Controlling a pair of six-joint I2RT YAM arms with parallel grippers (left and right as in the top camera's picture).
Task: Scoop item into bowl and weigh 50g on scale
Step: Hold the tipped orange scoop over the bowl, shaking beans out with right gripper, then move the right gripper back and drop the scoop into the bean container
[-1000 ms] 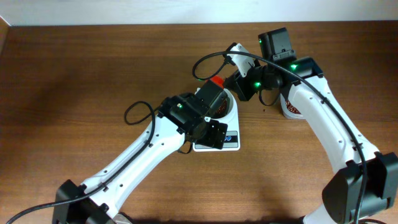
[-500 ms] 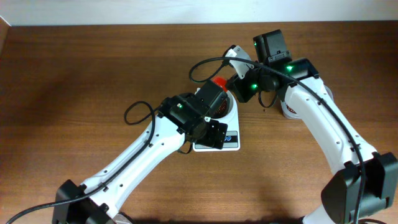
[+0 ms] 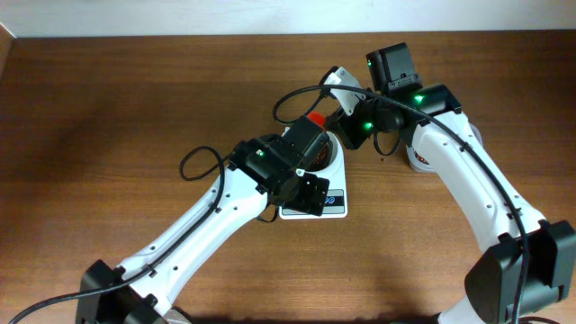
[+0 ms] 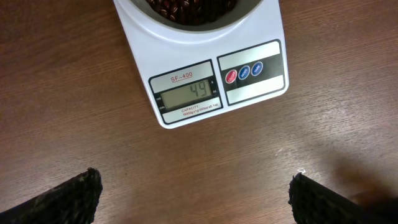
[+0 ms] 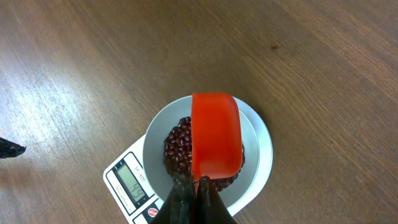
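Scale (image 4: 214, 48) display (image 4: 188, 94): 49; label (image 4: 181, 77): SF-400.

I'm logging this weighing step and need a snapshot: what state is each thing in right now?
scale: on, reading 49
bowl: on the scale, holds beans
beans: in the bowl
red scoop: held above the bowl
right gripper: shut on the red scoop
left gripper: open, empty

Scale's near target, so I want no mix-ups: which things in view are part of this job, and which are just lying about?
In the job: scale reading 49; bowl on it; beans; red scoop in right gripper; open left gripper; supply container.
Lying about: one dark speck on the table, maybe a stray bean.
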